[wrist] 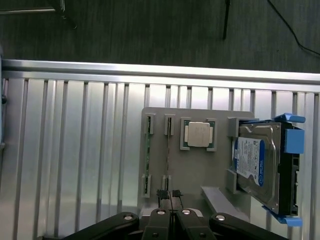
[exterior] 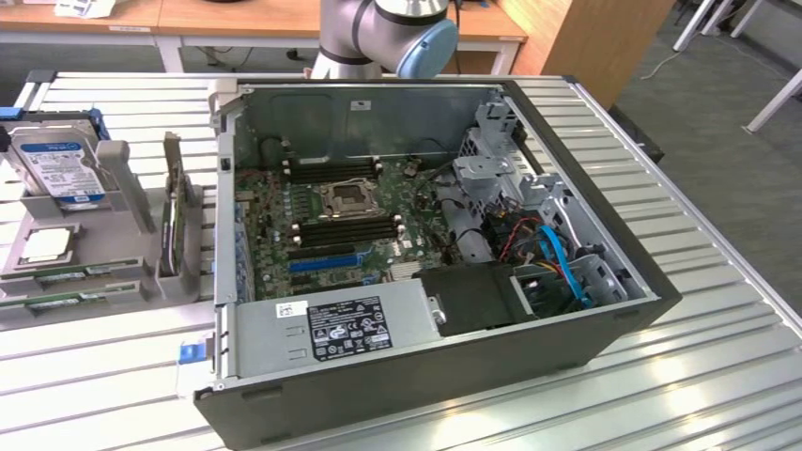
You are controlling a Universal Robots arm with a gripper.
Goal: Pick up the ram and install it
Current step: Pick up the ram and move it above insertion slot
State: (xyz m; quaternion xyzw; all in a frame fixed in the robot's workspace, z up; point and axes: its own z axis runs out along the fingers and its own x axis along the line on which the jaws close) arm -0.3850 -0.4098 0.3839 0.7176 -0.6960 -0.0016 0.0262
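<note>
Two ram sticks stand on edge in a grey holder tray (wrist: 200,170): one ram stick (wrist: 147,155) shows green, the other (wrist: 168,152) appears as a thin edge. My gripper (wrist: 170,196) hangs above the tray, shut with nothing between its fingers, and its tips line up over the near end of the thin-edged stick. In the exterior view the same sticks (exterior: 73,273) lie at the tray's front, at the exterior view's left. The open computer case (exterior: 602,329) holds the motherboard with black memory slots (exterior: 345,230).
The tray also carries a processor chip (wrist: 198,134) and a hard drive (wrist: 257,167) in a blue bracket. A green card (exterior: 171,202) stands upright in the tray, on the side next to the case. The arm's base (exterior: 376,28) rises behind the case. Everything rests on a ribbed metal table (exterior: 701,376).
</note>
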